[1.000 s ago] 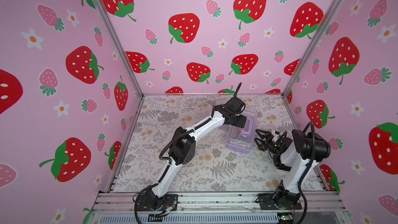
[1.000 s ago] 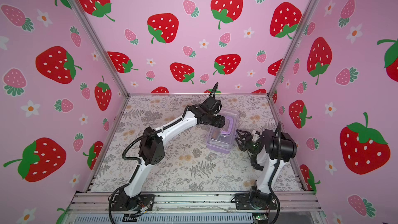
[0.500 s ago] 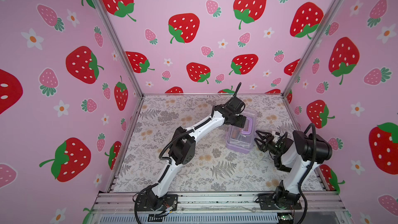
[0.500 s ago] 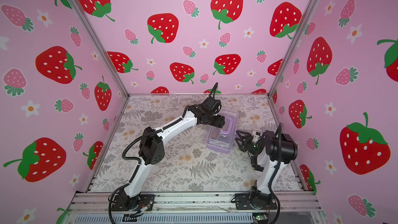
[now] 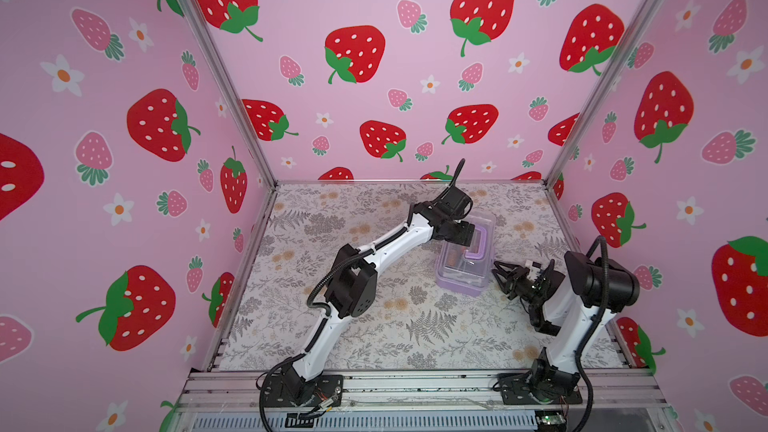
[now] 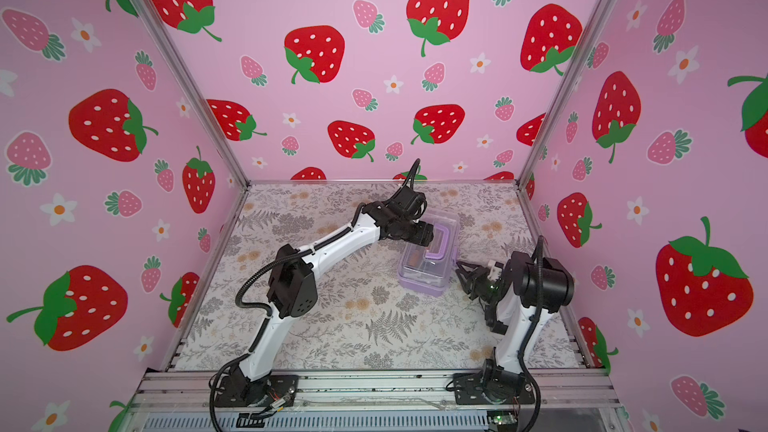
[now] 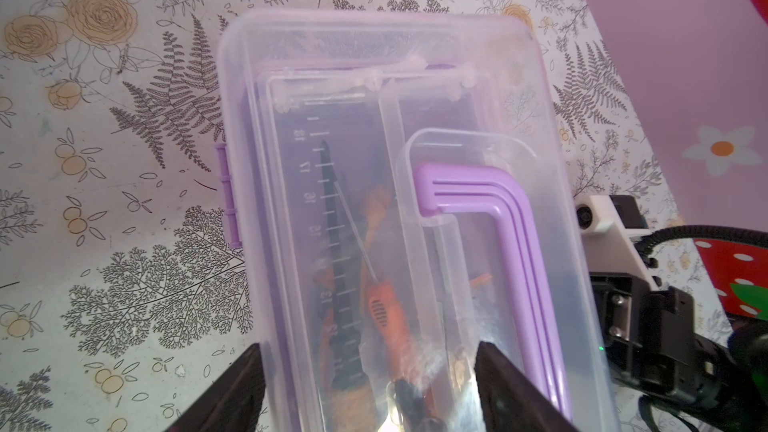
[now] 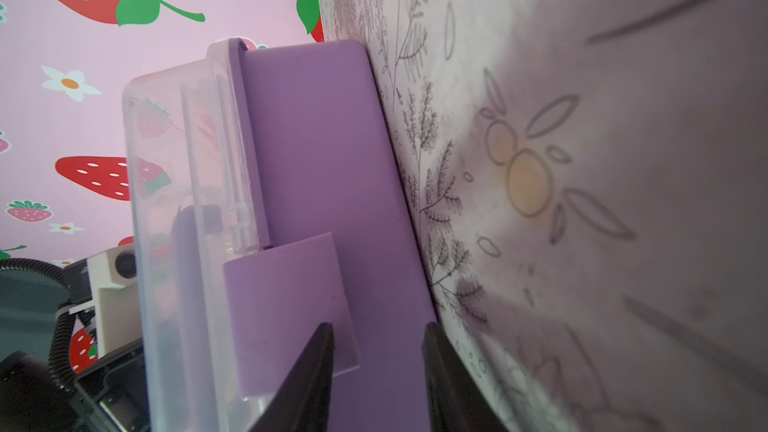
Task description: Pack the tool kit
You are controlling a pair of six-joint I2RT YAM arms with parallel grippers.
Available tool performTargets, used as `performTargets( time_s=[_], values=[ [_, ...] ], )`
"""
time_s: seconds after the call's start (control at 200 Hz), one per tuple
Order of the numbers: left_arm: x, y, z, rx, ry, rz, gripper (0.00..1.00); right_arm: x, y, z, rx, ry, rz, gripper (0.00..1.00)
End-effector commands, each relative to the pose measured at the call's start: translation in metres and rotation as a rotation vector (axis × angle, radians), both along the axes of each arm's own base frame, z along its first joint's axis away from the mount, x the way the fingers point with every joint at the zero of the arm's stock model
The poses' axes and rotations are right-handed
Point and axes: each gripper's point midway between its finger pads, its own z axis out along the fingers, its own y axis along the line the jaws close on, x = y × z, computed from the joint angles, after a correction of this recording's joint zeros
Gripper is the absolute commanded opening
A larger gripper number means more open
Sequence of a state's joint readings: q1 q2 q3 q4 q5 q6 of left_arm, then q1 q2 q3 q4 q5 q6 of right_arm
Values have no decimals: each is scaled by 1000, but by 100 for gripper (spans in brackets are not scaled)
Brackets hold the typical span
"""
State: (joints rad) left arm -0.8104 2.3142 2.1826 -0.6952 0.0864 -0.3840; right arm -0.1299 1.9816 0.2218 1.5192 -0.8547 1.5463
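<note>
The tool kit (image 5: 460, 274) (image 6: 423, 276) is a lilac box with its clear lid down, lying right of centre on the floral mat. Through the lid in the left wrist view I see the lilac handle (image 7: 498, 201), an orange-handled screwdriver (image 7: 386, 317) and a dark plier-like tool. My left gripper (image 5: 467, 232) (image 7: 374, 388) is open over the far end of the lid, with one finger beyond the box's edge. My right gripper (image 5: 498, 272) (image 8: 376, 351) is at the box's right side wall (image 8: 316, 139). Its fingers stand a narrow gap apart beside the lilac latch flap (image 8: 286, 297).
The floral mat (image 5: 353, 222) covers the floor between pink strawberry walls. An aluminium rail (image 5: 415, 384) with both arm bases runs along the front. A second lilac latch (image 7: 226, 197) sits on the box's other long side.
The right gripper's jaws have narrowed markedly at the box's side. The left arm and the box have not moved.
</note>
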Motion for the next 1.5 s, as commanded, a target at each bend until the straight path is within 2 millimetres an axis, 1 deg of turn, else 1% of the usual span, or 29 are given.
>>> performTargets(
  time_s=[0.0,0.135,0.17,0.255,0.28,0.36,0.545,0.675,0.895,0.98,1.076,1.206,1.316,1.496],
  values=[
    [-29,-8,-51,52,120,-79,80,8,5,57,-26,-317,31,29],
    [-28,-8,-50,51,120,-78,80,13,4,56,-22,-317,30,22],
    [-28,-9,-50,50,118,-79,80,14,4,56,-20,-315,30,19],
    [-29,-7,-50,52,122,-79,80,17,-2,51,-18,-294,-1,8],
    [-28,-7,-50,52,121,-77,80,17,-5,50,-22,-288,-19,0],
    [-29,-6,-51,55,123,-76,80,16,-14,43,-41,-268,-66,0],
    [-28,-6,-52,58,125,-76,80,16,-13,46,-72,-282,-46,0],
    [-28,-5,-51,57,125,-74,80,18,-14,43,-156,-276,-31,0],
    [-28,-7,-52,52,129,-74,80,29,-22,56,-327,-290,-25,0],
    [-28,-7,-52,49,132,-74,80,31,-26,53,-376,-256,-25,0],
    [-29,-8,-53,47,135,-75,80,30,-29,48,-393,-222,-34,0],
    [-29,-8,-53,48,135,-75,80,27,-26,40,-379,-193,-17,0],
    [-29,-9,-54,45,137,-74,80,24,-20,33,-372,-179,12,0],
    [-29,-10,-55,38,143,-70,80,26,-10,31,-372,-185,48,0]
  ],
)
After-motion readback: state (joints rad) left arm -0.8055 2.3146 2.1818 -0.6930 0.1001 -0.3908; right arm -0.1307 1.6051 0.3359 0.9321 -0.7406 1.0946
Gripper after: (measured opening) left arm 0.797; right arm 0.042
